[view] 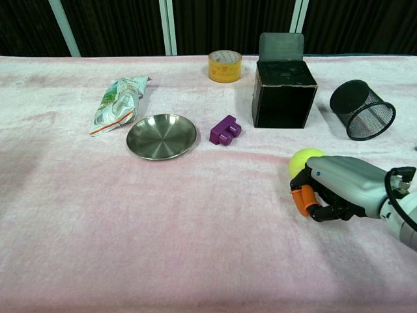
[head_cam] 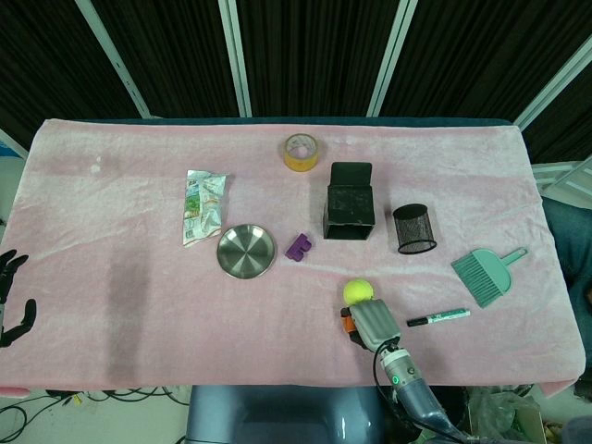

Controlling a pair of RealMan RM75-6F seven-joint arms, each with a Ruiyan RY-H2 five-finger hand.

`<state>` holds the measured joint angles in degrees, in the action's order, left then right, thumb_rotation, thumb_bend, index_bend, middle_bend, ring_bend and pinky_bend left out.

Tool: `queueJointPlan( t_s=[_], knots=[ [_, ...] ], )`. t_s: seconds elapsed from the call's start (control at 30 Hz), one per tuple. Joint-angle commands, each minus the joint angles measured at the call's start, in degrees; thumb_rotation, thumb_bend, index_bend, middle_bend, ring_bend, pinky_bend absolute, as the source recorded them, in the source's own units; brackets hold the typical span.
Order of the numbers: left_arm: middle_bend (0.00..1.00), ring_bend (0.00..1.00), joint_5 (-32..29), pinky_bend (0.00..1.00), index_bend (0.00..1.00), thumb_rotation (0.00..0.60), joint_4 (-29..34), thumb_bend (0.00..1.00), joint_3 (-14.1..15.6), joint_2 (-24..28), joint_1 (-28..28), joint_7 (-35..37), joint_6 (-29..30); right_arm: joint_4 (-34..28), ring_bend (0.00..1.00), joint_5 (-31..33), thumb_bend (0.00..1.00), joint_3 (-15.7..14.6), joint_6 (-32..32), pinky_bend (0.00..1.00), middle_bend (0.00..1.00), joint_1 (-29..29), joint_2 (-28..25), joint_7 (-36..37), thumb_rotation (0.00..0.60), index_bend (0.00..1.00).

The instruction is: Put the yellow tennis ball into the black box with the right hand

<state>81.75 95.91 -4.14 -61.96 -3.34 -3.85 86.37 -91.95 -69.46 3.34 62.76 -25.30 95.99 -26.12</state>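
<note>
The yellow tennis ball (head_cam: 357, 292) (view: 303, 160) lies on the pink cloth at the front right. My right hand (head_cam: 372, 323) (view: 333, 186) sits just in front of it, its grey back up and the far edge against the ball. Its fingers (view: 324, 210) curl under the palm with nothing in them. The black box (head_cam: 350, 208) (view: 283, 92) stands behind the ball, its opening facing the front and its lid flap raised. My left hand (head_cam: 11, 294) hangs off the table's left edge, fingers apart and empty.
A black mesh cup (head_cam: 414, 228) (view: 361, 109) lies right of the box. A purple block (head_cam: 298, 246) (view: 225, 130), steel dish (head_cam: 246, 251) (view: 161, 135), snack packet (head_cam: 203, 205), tape roll (head_cam: 301, 152), green dustpan brush (head_cam: 486, 272) and marker (head_cam: 438, 317) are spread around.
</note>
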Motion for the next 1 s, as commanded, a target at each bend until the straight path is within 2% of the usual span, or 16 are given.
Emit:
queueJointPlan(
  t_s=[0.03,1.0],
  knots=[
    [0.07,0.02,0.0,0.00,0.13,0.600,0.0,0.48,0.0,0.0,0.0,0.0,0.0,0.1,0.87,0.1,0.75,0.1,0.0,1.00,0.87,0.0,0.0,0.0,0.600,1.00],
    [0.07,0.02,-0.3,0.00,0.13,0.600,0.1,0.48,0.0,-0.1,0.0,-0.4,-0.1,0.6,0.88,0.0,0.75,-0.4,0.0,1.00,0.87,-0.3,-0.1,1.2,0.600,1.00]
  ],
)
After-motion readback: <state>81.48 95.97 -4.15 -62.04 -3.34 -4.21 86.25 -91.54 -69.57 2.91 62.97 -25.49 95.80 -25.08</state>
